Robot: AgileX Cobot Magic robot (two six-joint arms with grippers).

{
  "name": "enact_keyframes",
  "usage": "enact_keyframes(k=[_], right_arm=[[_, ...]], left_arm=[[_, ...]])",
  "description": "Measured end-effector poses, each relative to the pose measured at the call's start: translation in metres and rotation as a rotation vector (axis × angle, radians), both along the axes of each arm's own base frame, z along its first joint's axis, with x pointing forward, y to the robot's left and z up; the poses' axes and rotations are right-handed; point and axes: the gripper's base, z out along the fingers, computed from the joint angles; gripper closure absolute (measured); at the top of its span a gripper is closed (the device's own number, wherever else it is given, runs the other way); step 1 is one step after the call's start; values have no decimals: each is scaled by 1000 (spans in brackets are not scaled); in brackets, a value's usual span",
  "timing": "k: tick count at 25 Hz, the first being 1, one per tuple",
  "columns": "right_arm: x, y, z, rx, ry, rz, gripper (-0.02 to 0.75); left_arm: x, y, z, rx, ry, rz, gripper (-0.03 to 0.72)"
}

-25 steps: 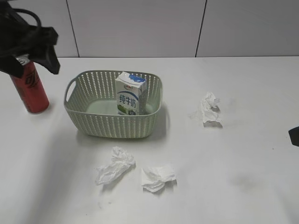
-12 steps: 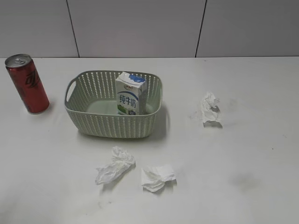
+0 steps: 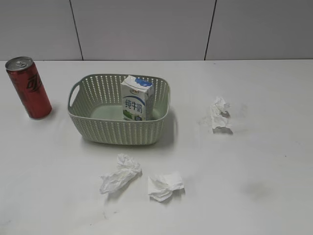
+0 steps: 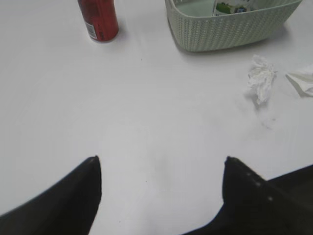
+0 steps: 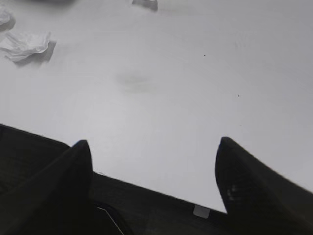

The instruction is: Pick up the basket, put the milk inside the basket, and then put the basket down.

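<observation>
The pale green basket point(image 3: 88, 125) rests on the white table, left of centre. The milk carton point(image 3: 136, 99) stands upright inside it. The basket's corner also shows at the top of the left wrist view point(image 4: 230, 32), with the carton's base point(image 4: 230, 6) inside. Neither gripper shows in the exterior view. My left gripper point(image 4: 161, 159) is open and empty over bare table, well short of the basket. My right gripper point(image 5: 152, 142) is open and empty above the table's near edge.
A red soda can point(image 3: 29, 88) stands left of the basket, also seen in the left wrist view point(image 4: 99, 19). Crumpled tissues lie in front of the basket point(image 3: 120, 174) point(image 3: 165, 186) and to its right point(image 3: 219, 114). A grey wall stands behind the table.
One second ago the left arm was over the red can at the upper left and the right gripper's tip showed at the right edge. Both have pulled back out of the exterior view.
</observation>
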Motion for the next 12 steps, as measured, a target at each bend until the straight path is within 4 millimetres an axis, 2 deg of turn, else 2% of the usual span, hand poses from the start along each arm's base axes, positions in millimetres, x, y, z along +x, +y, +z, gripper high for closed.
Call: enact_keyframes(k=[3,12], right_arm=[[-4,-1,0,4,-39,5,145],[-1,-1,0,1,-84,11,145]], left_arm=[[-6,1,-11,-21,-56,-5,101],[-7,0,-10,-52,-73,-13,101]])
